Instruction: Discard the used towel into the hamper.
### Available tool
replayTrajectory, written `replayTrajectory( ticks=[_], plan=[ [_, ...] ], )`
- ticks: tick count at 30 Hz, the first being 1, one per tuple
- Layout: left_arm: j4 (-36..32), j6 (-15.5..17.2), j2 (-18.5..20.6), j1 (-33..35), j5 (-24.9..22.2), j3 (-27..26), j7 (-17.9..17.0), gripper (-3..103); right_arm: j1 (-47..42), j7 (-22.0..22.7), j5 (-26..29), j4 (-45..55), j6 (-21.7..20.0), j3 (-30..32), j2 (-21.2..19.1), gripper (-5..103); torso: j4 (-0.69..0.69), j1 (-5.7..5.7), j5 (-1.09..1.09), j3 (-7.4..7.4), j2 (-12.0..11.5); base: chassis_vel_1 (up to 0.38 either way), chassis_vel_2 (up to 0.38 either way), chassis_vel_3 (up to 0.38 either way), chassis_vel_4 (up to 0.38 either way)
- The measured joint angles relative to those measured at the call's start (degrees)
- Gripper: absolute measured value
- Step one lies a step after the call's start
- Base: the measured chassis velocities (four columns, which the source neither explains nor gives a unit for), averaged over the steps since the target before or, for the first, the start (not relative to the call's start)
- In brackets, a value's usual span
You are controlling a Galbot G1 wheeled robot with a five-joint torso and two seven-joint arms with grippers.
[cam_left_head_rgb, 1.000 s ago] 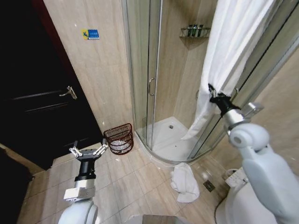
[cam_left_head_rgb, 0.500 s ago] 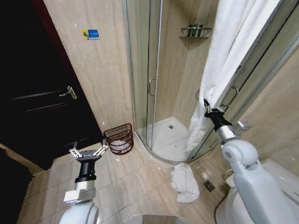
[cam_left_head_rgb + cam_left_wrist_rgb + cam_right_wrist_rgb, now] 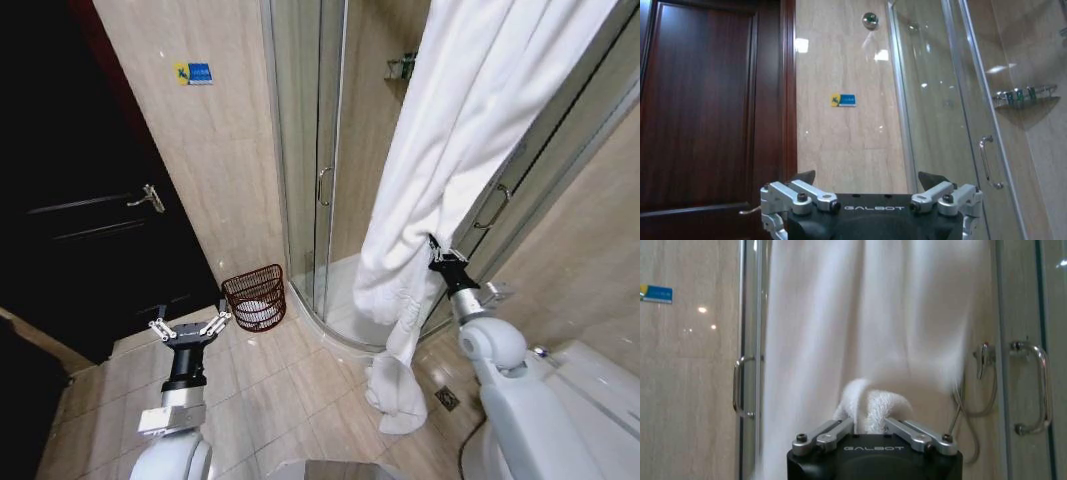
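- Since the earlier pictures, the right gripper [image 3: 435, 248] has come lower and more to the left, and the white towel [image 3: 450, 150] it pulls now hangs across the front of the shower cabin [image 3: 320, 150] and covers the right part of the small shelf that was fully visible before.
- In the right wrist view the right gripper [image 3: 870, 426] has its fingers pressed together on a bunched fold of the towel [image 3: 867, 335].
- The lower end of the towel reaches down to a white cloth heap [image 3: 395, 395] on the floor tiles.
- The left gripper [image 3: 190, 327] is held low on the left, above the floor, with its fingers spread wide and nothing between them.
- The hamper [image 3: 256, 296] stands on the floor against the wall, between the dark door [image 3: 90, 200] and the shower cabin, just beyond the left gripper. Something white lies inside it.
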Motion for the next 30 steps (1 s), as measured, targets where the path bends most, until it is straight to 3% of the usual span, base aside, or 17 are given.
replayTrajectory(
  ticks=[6, 11, 22, 28, 30],
  plan=[
    [0.01, 0.28, 0.73, -0.54, -0.74, -0.5, -0.02, 100, 4.94, -0.18, -0.48, -5.19, 0.73, -1.88, -0.91, 3, 0.0, 0.0, -0.02, 0.0, 0.0, 0.0, 0.0, 0.0, 0.0],
    [0.04, 0.3, 1.13, -0.54, -2.33, -1.85, -0.02, 100, 12.57, 0.3, -1.94, -12.06, 3.77, -4.51, -3.03, 3, 0.03, 0.03, -0.02, 0.01, -0.02, 0.0, 0.0, 0.0, 0.0],
    [1.56, -0.08, 1.11, -1.17, -2.86, -2.35, 0.08, 100, 10.35, -0.16, -6.1, -9.26, 6.73, -4.61, -1.37, 3, -0.01, -0.01, 0.0, 0.0, 0.0, 0.0, 0.0, 0.0, 0.0],
    [1.78, -0.01, 1.14, -1.19, -3.1, -2.45, 0.09, 100, 8.61, 0.8, -4.86, -2.85, 4.54, -4.64, -1.31, 3, 0.0, -0.01, -0.02, 0.0, 0.0, 0.0, 0.0, 0.0, 0.0],
    [1.84, 0.17, 0.96, -1.16, -3.58, -2.48, 0.08, 100, 6.68, 2.13, -1.49, 2.3, 0.88, -4.55, -1.7, 3, 0.01, -0.01, -0.02, 0.0, 0.0, 0.0, 0.0, 0.0, 0.0]
  ],
)
